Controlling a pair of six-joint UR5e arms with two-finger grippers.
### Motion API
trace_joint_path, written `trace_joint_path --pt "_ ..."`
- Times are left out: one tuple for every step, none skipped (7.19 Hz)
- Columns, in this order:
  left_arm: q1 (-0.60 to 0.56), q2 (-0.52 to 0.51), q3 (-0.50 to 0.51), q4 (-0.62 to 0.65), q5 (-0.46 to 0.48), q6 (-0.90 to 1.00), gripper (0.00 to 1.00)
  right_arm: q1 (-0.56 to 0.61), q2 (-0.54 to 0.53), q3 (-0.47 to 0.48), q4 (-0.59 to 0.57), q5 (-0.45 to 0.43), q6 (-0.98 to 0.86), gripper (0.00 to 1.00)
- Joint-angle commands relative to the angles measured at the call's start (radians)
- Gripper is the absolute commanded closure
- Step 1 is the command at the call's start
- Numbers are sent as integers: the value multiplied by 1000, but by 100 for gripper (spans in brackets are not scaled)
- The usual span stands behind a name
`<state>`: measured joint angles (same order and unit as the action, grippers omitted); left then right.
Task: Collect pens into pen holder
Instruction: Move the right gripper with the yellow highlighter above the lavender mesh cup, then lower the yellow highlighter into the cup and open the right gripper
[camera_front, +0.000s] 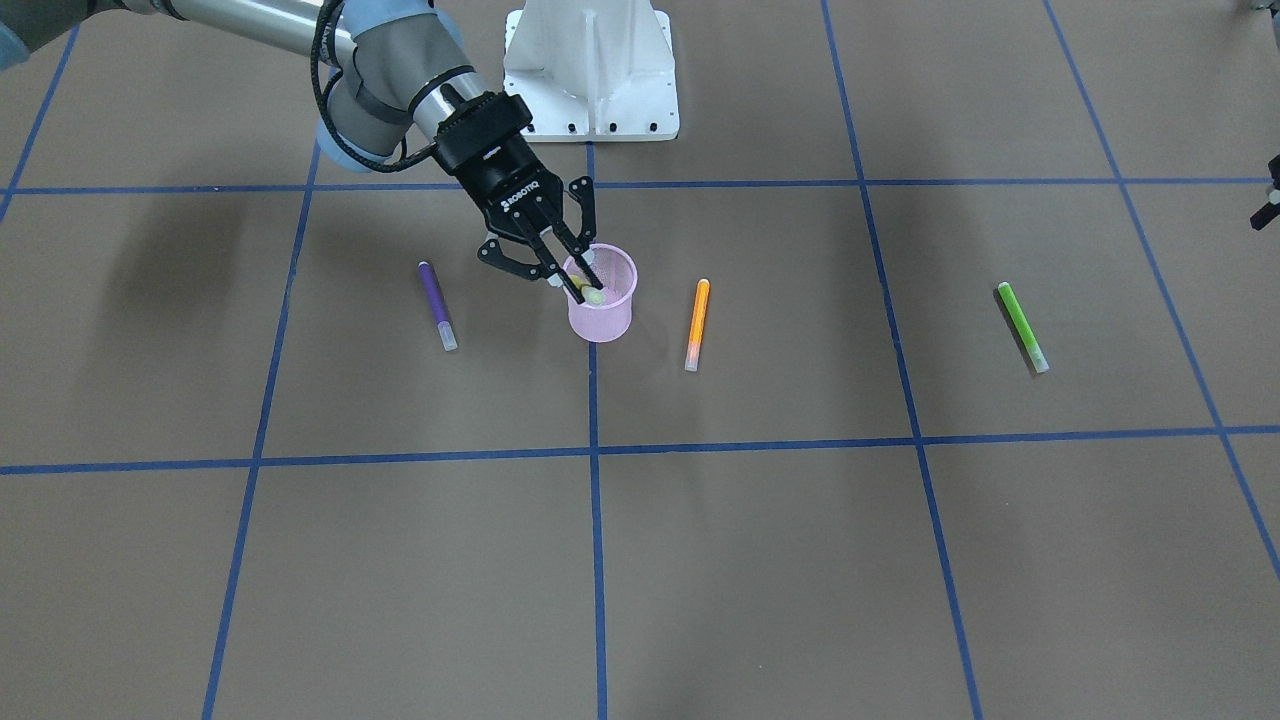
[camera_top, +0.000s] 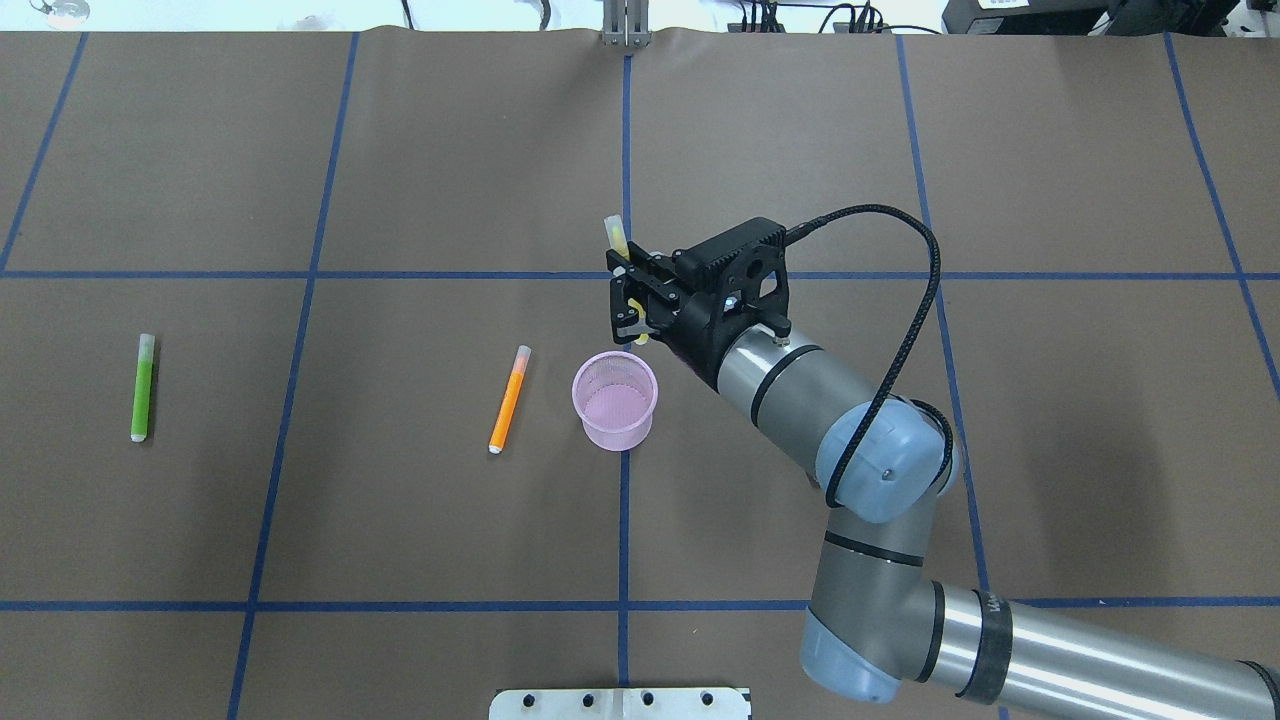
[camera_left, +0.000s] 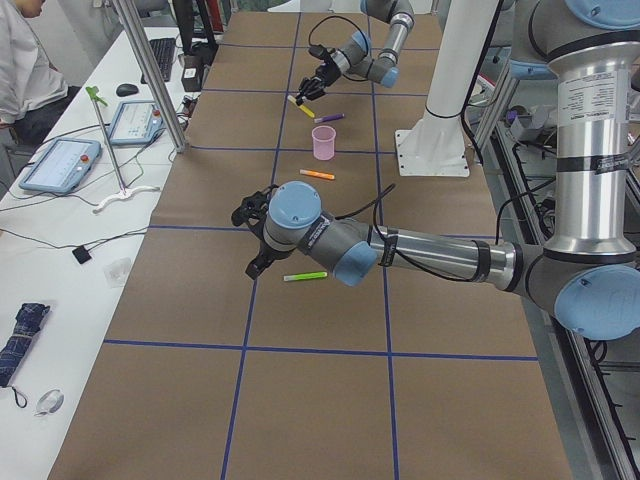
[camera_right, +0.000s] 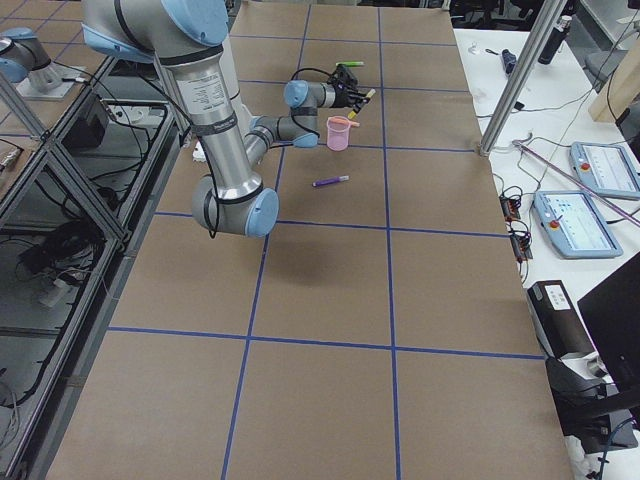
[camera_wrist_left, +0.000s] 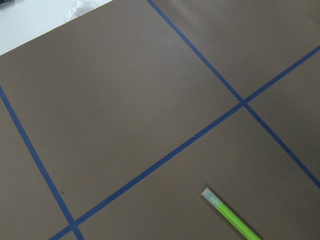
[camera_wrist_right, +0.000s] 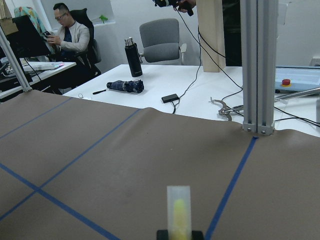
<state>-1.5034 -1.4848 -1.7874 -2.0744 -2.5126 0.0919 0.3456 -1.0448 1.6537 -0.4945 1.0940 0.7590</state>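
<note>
Overhead exterior: the pale yellow pen (camera_top: 618, 240) is tilted and pinched by the right gripper (camera_top: 632, 302), its jaws clamped on the barrel. The lower tip hangs beside the pink pen holder (camera_top: 615, 400), near its far rim. My call: centre the tip over the mouth, stand the pen straighter, lower it, then let go. The orange pen (camera_top: 508, 399), green pen (camera_top: 144, 388) and purple pen (camera_front: 436, 305) lie on the desk (camera_top: 900, 150). The left gripper (camera_left: 248, 240) is well away, and its jaws are wide open.
</note>
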Motion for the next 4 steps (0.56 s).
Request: trace_joint_path --pt "2 0 0 0 0 -6 0 -74 5 -29 1 -89 -1 100" --pt "2 -3 0 0 0 -14 0 -86 2 -35 1 -97 -3 100" --pt "2 -3 0 -1 0 -15 0 -112 -3 -35 -1 -126 -3 100" --pt "2 -3 0 0 0 -15 0 -128 -1 -45 -1 -141 -3 91"
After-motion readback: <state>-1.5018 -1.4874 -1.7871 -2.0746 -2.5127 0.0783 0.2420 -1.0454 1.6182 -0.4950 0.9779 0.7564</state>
